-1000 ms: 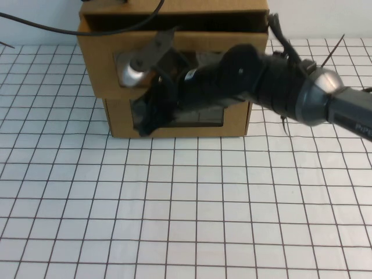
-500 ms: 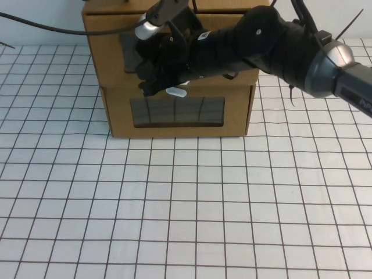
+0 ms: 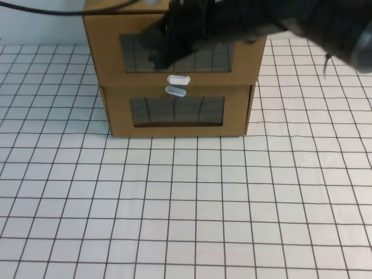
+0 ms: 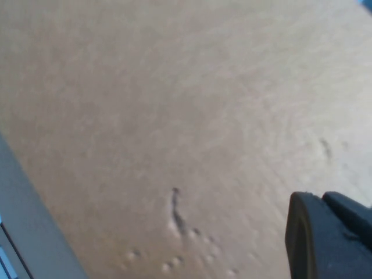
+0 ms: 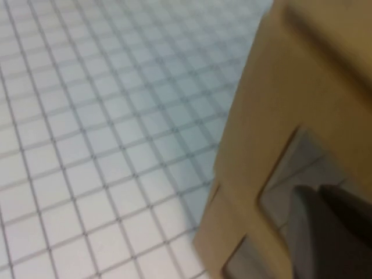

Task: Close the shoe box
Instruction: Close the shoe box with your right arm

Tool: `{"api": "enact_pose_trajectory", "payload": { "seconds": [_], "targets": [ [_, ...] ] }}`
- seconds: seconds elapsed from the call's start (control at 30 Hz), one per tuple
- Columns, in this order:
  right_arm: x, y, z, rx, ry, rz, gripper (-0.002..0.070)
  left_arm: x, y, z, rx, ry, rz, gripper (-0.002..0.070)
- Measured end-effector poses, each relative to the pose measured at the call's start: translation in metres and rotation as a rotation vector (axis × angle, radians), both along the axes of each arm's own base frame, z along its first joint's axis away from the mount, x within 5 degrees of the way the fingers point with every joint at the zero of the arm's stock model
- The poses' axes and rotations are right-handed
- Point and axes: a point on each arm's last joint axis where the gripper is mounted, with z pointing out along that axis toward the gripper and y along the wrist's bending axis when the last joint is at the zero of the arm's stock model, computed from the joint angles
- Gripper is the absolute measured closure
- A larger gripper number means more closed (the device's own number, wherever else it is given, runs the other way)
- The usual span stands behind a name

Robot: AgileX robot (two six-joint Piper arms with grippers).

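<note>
Two brown cardboard boxes are stacked at the back of the table. The upper one is the shoe box (image 3: pixel 104 52), with a clear window and a white oval pull tab (image 3: pixel 178 79) below it. Its drawer front sits flush with the lower box. My right gripper (image 3: pixel 161 53) reaches in from the right, dark and blurred, in front of the window's left part. In the right wrist view the shoe box (image 5: pixel 261 104) is close and the right gripper (image 5: pixel 317 195) is shut against its window. My left gripper (image 4: pixel 321 200) is shut, close to a plain cardboard face (image 4: pixel 174 116); it is out of the high view.
The lower box (image 3: pixel 119 119) has its white tab (image 3: pixel 175 90) above its window. The white gridded table (image 3: pixel 186 203) spreads out in front of the boxes. A black cable (image 3: pixel 35 8) runs in at the top left.
The shoe box's drawer front was pulled out and skewed; it has gone back in and now sits flush. My right arm has moved up and back with it.
</note>
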Motion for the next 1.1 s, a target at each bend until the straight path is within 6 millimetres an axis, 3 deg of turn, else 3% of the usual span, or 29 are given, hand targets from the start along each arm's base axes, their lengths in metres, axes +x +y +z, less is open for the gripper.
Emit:
{"api": "enact_pose_trajectory", "payload": {
  "seconds": [0.2, 0.33, 0.5, 0.67, 0.83, 1.1],
  "targets": [
    [-0.024, -0.019, 0.054, 0.057, -0.129, -0.021, 0.0689, -0.011, 0.001, 0.015, 0.001, -0.033, -0.003, 0.0680],
    [-0.029, -0.027, 0.064, 0.022, -0.162, -0.055, 0.0689, -0.012, 0.001, 0.015, 0.001, -0.031, -0.004, 0.0680],
    [-0.020, -0.037, 0.052, -0.101, -0.141, -0.135, 0.0689, -0.012, 0.001, 0.015, -0.001, -0.028, -0.002, 0.0680],
    [-0.001, -0.044, 0.033, -0.108, -0.073, -0.182, 0.0689, -0.012, 0.001, 0.015, -0.003, -0.026, 0.000, 0.0680],
    [0.012, -0.037, 0.010, -0.114, -0.014, -0.183, 0.0689, -0.011, 0.001, 0.015, -0.003, -0.025, 0.002, 0.0680],
    [0.020, -0.033, 0.005, -0.066, -0.035, -0.213, 0.0689, -0.005, 0.004, -0.005, 0.043, 0.034, 0.021, 0.0680]
  ]
}}
